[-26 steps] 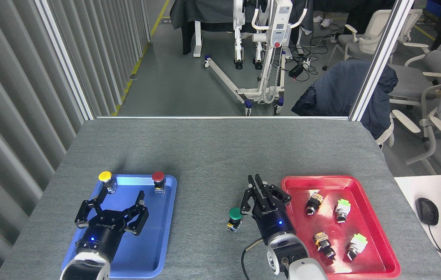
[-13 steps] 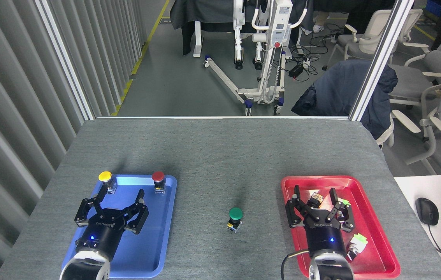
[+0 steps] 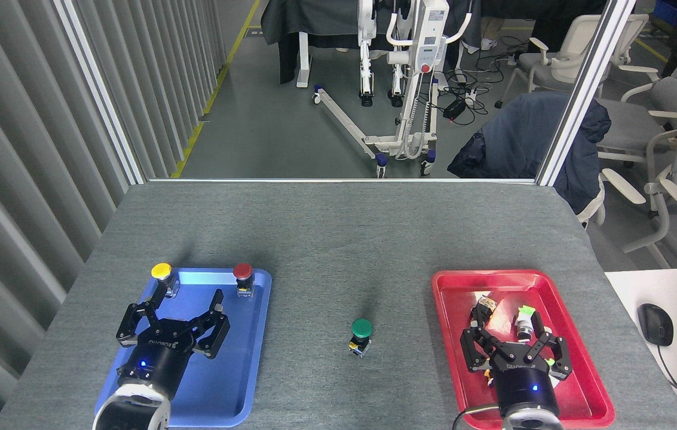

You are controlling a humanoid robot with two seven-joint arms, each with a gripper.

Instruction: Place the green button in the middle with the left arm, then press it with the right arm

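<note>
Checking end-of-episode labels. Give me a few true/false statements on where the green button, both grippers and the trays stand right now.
1. The green button stands on the bare grey tabletop between the two trays. True.
2. The right gripper is pressing the green button. False: it hangs open over the red tray, apart from the button.
3. The left gripper is open over the blue tray. True.
4. The left gripper holds the red button. False: it holds nothing; the red button stands at the tray's far edge.
5. The yellow button is in the red tray. False: it stands at the blue tray's far left corner.
</note>
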